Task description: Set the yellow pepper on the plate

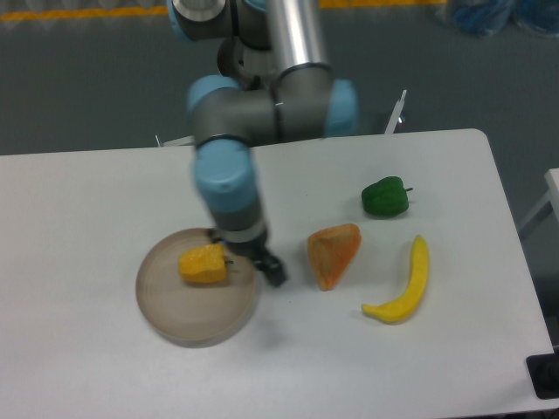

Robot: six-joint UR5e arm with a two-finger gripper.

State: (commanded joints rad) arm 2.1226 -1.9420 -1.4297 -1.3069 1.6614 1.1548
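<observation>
Black two-finger claw (269, 269) hung blurred over the round grey-brown plate's (175, 325) right rim, its opening unreadable; the lumpy yellow-orange toy pepper (203, 264) lay inside.

Two peppers (yellow pepper (203, 264), green pepper (385, 196)), one plate (175, 314), one banana (405, 284), one wedge (333, 254).
</observation>
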